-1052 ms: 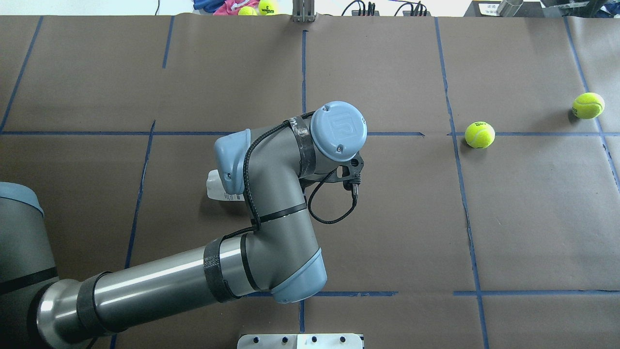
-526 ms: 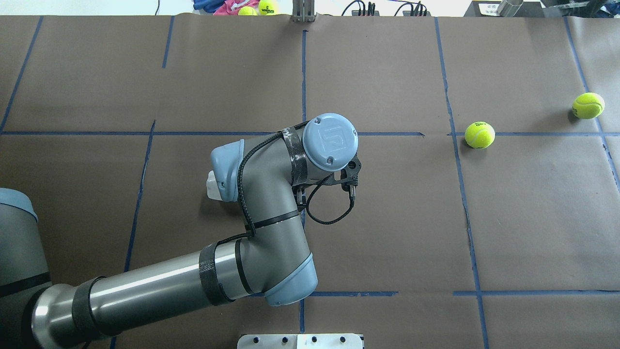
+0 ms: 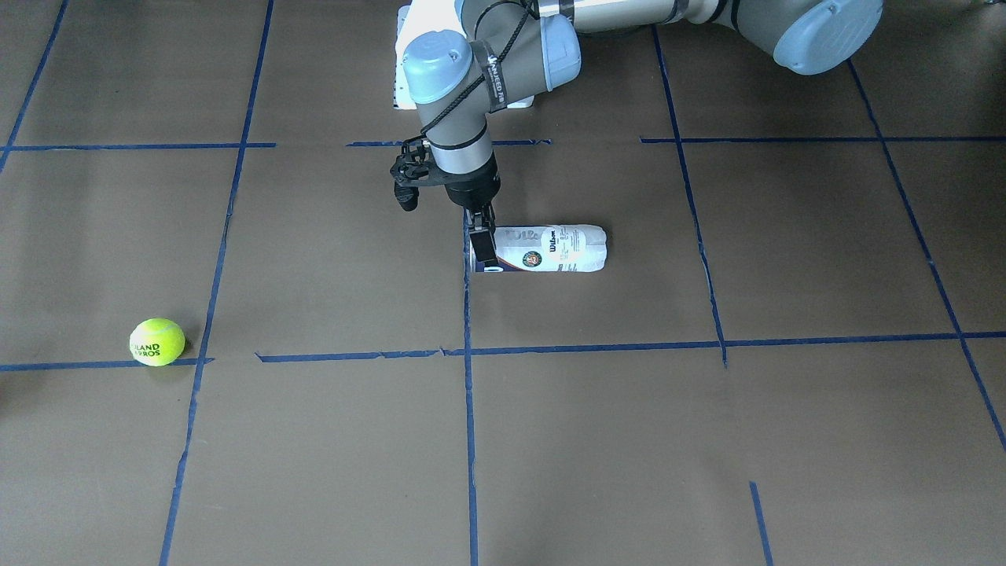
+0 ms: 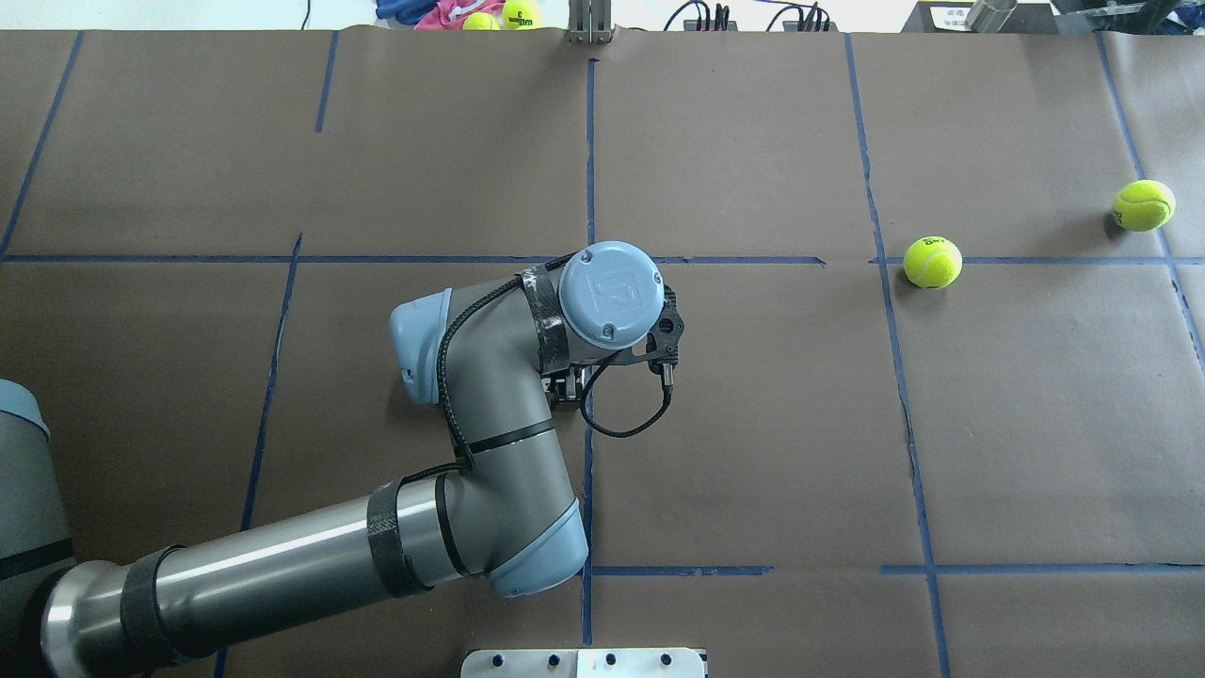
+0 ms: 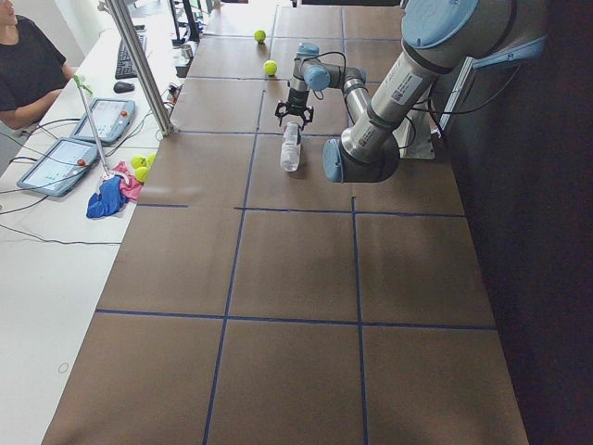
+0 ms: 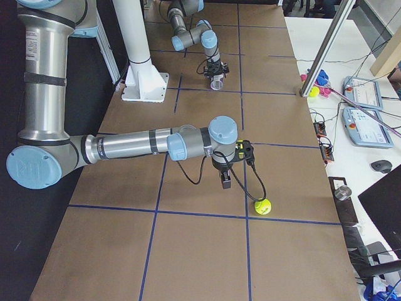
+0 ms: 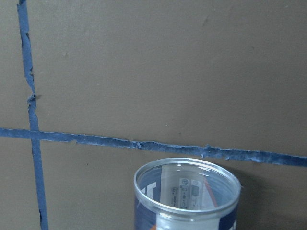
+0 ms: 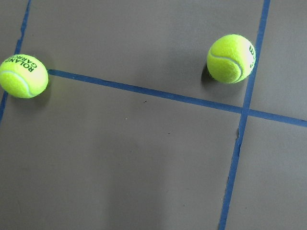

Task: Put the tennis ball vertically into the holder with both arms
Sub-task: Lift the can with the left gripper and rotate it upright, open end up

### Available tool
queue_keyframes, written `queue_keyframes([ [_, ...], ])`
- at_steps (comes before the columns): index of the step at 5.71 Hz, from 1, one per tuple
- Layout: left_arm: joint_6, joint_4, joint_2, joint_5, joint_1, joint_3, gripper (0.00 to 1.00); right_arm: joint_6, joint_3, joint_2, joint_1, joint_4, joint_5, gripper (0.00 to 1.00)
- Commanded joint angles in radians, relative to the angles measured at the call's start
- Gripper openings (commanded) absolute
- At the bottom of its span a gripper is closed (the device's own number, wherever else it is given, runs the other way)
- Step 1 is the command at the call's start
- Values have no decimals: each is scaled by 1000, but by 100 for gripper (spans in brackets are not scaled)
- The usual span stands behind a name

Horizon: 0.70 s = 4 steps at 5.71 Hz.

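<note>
The holder (image 3: 550, 250) is a clear Wilson can lying on its side on the brown table. Its open mouth (image 7: 187, 189) shows in the left wrist view. My left gripper (image 3: 482, 245) points straight down at the mouth end. Its near finger overlaps the can's front side and it looks open, straddling the can. In the overhead view the arm (image 4: 490, 377) hides the can. One tennis ball (image 4: 932, 261) lies on a blue tape line and a second ball (image 4: 1143, 204) lies farther right. Both show in the right wrist view (image 8: 23, 75) (image 8: 231, 58). My right gripper (image 6: 227, 182) hovers near them; whether it is open or shut I cannot tell.
Blue tape lines grid the brown paper. A metal plate (image 4: 584, 662) sits at the table's near edge and a white pedestal (image 6: 144, 81) beside it. Spare balls and a pink cloth (image 4: 499, 13) lie beyond the far edge. An operator (image 5: 28, 65) sits at the side desk with tablets.
My left arm's wrist has moved left and lower over the can, and now hides the can's end in the overhead view. The two balls have not moved.
</note>
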Motion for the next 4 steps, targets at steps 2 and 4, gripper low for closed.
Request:
queue_keyframes([
  [2,-10,-11,5,1,14,3,100,1,0,0,-3,-2,0,100],
  [4,-10,-49,5,1,16,30,100,1,-1,0,-5,-2,0,100],
])
